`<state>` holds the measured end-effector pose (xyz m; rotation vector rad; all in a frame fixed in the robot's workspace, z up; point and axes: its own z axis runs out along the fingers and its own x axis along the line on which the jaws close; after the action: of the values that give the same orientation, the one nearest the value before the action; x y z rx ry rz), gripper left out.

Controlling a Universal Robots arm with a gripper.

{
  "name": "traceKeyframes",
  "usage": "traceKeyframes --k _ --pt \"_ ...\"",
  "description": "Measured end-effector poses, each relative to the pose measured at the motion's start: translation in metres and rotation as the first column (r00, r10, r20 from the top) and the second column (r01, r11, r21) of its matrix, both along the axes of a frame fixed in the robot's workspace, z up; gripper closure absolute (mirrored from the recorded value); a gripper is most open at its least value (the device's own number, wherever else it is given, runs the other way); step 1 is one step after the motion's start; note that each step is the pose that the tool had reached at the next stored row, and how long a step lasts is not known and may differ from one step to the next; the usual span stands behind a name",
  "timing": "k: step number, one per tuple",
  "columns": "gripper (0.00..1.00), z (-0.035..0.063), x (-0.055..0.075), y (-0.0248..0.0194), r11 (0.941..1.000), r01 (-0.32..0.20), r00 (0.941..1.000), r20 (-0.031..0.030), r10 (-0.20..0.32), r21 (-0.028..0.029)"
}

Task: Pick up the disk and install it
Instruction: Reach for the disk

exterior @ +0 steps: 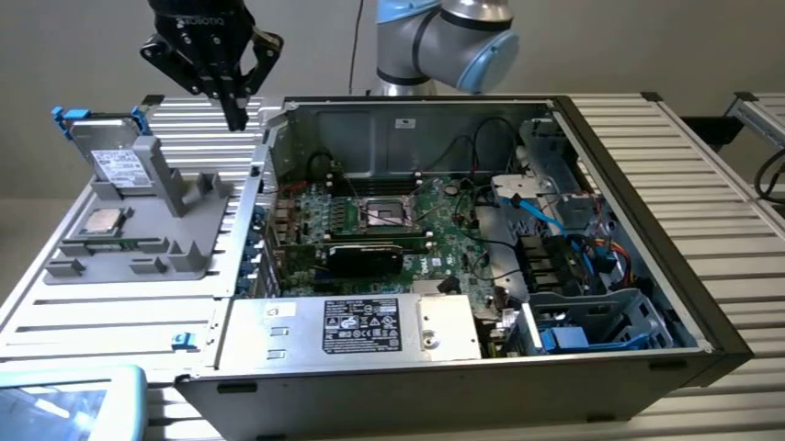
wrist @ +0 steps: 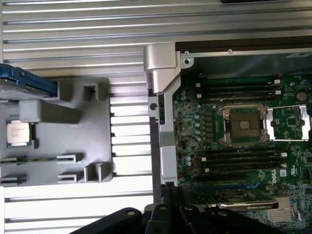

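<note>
At the exterior view's far left, the disk [exterior: 113, 158] stands on edge, leaning in the rear slot of a grey fixture [exterior: 184, 253], with its blue carrier showing at the upper corners. A small CPU chip [exterior: 105, 220] lies just in front of it on the same fixture.

Further right, the gripper [exterior: 234, 118] hangs above the gap between the fixture and the open computer case [exterior: 368, 138]. Its fingers are pressed together on nothing. It is higher than the disk and well apart from it, so the disk looks untouched.

Inside the case lies the motherboard [exterior: 405, 234], and at the right sits a drive cage [exterior: 601, 317] below loose blue cables [exterior: 540, 216].

Several things could go wrong from here. Fingers kept together cannot straddle the drive and would only push it over in its slot. An off-centre pinch on the smooth metal might let it swing or slip. A low sweep could clip the fixture's posts or the case's near wall. The cables could also snag a drive carried towards the cage.
</note>
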<state>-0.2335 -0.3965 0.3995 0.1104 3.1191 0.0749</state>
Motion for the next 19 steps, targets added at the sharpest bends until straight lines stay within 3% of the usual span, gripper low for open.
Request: traceKeyframes --k 7,19 --pt "0.89 0.0008 -0.027 0.0071 1.0 0.0 1.0 -0.0003 0.0 0.0" --pt "0.89 0.0008 -0.077 0.0155 1.0 -0.001 1.0 -0.0002 0.001 0.0"
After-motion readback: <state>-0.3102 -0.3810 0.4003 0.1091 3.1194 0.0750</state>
